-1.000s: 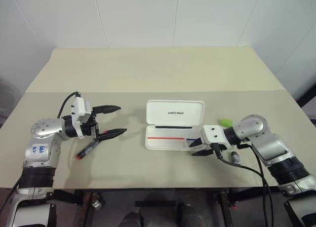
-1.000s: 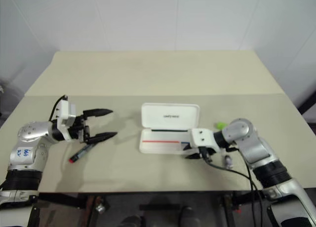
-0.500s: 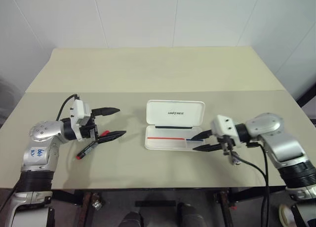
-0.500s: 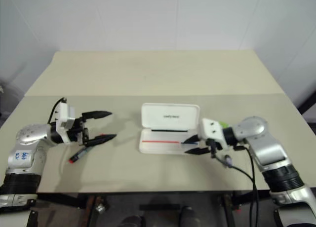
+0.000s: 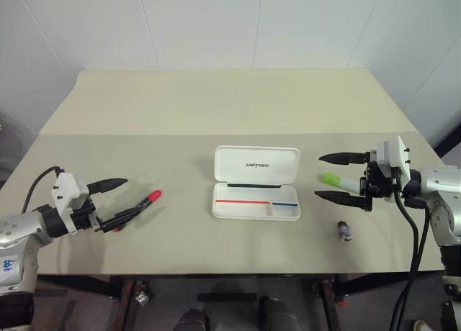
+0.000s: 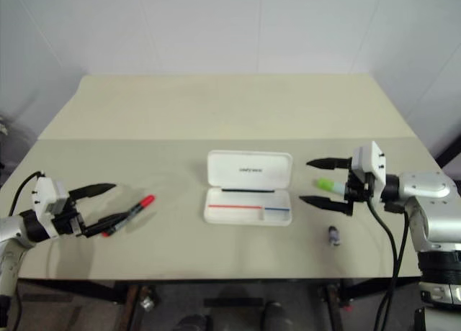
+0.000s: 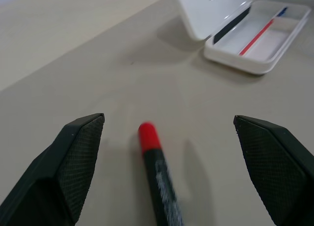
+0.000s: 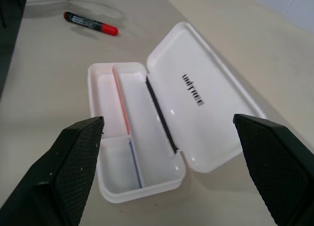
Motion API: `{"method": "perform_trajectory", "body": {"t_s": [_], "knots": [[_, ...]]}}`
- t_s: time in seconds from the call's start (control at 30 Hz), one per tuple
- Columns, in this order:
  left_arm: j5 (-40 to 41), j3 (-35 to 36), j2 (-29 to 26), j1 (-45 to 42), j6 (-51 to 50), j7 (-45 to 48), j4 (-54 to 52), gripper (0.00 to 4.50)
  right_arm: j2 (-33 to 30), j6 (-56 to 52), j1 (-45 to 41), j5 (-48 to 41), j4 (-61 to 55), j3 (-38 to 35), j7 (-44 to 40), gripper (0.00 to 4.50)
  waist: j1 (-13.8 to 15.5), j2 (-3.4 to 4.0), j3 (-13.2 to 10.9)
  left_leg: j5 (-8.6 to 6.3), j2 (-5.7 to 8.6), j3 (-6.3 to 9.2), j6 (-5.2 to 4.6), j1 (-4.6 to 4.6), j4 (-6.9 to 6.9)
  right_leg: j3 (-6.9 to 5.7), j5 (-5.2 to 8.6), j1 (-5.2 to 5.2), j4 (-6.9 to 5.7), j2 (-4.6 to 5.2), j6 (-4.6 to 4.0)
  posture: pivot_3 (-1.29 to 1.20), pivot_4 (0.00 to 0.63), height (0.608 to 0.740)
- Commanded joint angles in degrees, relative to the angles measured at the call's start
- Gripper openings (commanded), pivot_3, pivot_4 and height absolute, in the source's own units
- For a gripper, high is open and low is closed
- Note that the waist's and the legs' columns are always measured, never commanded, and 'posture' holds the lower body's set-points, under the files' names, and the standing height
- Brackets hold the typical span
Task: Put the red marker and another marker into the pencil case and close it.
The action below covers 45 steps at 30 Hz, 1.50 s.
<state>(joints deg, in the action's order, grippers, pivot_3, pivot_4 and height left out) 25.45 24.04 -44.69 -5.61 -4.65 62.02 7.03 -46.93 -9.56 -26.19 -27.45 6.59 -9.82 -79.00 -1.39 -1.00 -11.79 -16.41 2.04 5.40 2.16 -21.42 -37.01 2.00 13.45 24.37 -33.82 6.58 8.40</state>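
Still markerless, open pencil case (image 5: 256,191)

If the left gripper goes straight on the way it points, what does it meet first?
Probably the red marker: it lies on the table between the open left gripper's fingers, cap end away. The open pencil case lies well beyond it.

- The bench (image 5: 216,115) was wide and pale tan, with a line across it.
- White walls (image 5: 216,21) stood behind it.
- The floor (image 5: 230,302) under it looked dark.
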Motion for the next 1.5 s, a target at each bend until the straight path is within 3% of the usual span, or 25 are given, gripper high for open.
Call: {"method": "perform_trajectory", "body": {"t_s": [0.03, 0.2, 0.57, 0.67, 1.0, 1.3, 1.5], "knots": [[-0.9, 1.7, 0.0, 1.8, 1.9, -2.9, -2.3, 4.5, -0.6, -3.1, 0.1, -3.8, -5.9, -2.0, 1.4, 4.47, 0.0, 0.0, 0.0, 0.0, 0.0, 0.0, 0.0, 0.0, 0.0, 0.0, -0.01, 0.0, 0.0, 0.0, -0.01, 0.0, 0.15, 0.74], [-3.6, -0.7, 3.0, 2.9, 3.8, -7.4, 1.1, 4.5, -1.0, -6.6, 3.1, -5.8, -14.7, 1.2, 0.2, 4.47, 0.0, 0.0, 0.0, -0.01, -0.06, 0.01, 0.02, 0.01, 0.05, -0.01, 0.0, 0.01, 0.03, -0.03, -0.02, 0.0, 0.15, 0.74], [-7.7, -6.1, 8.3, -2.2, 6.0, -13.2, 9.5, 4.5, 0.3, -7.9, 0.4, -5.6, -16.7, 3.0, 3.7, 4.47, 0.1, -0.02, 0.0, -0.02, -0.04, -0.03, 0.03, 0.03, -0.02, -0.01, -0.08, -0.01, 0.03, -0.03, -0.04, 0.0, 0.15, 0.74], [-7.1, -6.4, 8.7, -2.5, 4.9, -13.3, 9.4, 3.89, 0.3, -8.0, -0.1, -5.5, -16.8, 2.7, 4.2, 4.5, 0.1, -0.02, 0.0, -0.02, -0.03, -0.04, 0.03, 0.02, -0.02, 0.0, -0.08, -0.02, 0.04, -0.01, -0.03, 0.0, 0.15, 0.74], [-6.5, -6.4, 8.9, -2.2, 3.2, -14.0, 8.0, 0.62, 0.1, -6.9, 0.3, -4.6, -15.9, 2.7, 4.4, 4.5, 0.1, -0.03, 0.0, -0.02, -0.04, -0.04, 0.03, 0.03, 0.0, -0.01, -0.08, -0.02, 0.05, -0.03, -0.04, 0.0, 0.15, 0.74], [-2.1, -5.5, 8.5, -4.7, 1.6, -12.1, 2.4, 0.62, 0.5, -5.3, 0.1, -3.8, -13.9, 3.3, 3.5, 4.5, 0.1, -0.03, 0.0, -0.02, -0.04, -0.03, 0.03, 0.01, -0.01, -0.01, -0.08, -0.02, 0.06, -0.02, -0.03, 0.0, 0.15, 0.74], [3.0, -8.6, 2.4, -6.4, -3.7, -0.6, -6.5, 0.62, 0.1, -3.4, 0.9, -2.9, -12.0, 3.4, 2.4, 4.5, 0.0, -0.02, 0.0, -0.02, -0.04, -0.04, 0.03, 0.0, 0.03, -0.01, -0.07, -0.02, 0.12, -0.03, -0.04, 0.0, 0.15, 0.74]]}}
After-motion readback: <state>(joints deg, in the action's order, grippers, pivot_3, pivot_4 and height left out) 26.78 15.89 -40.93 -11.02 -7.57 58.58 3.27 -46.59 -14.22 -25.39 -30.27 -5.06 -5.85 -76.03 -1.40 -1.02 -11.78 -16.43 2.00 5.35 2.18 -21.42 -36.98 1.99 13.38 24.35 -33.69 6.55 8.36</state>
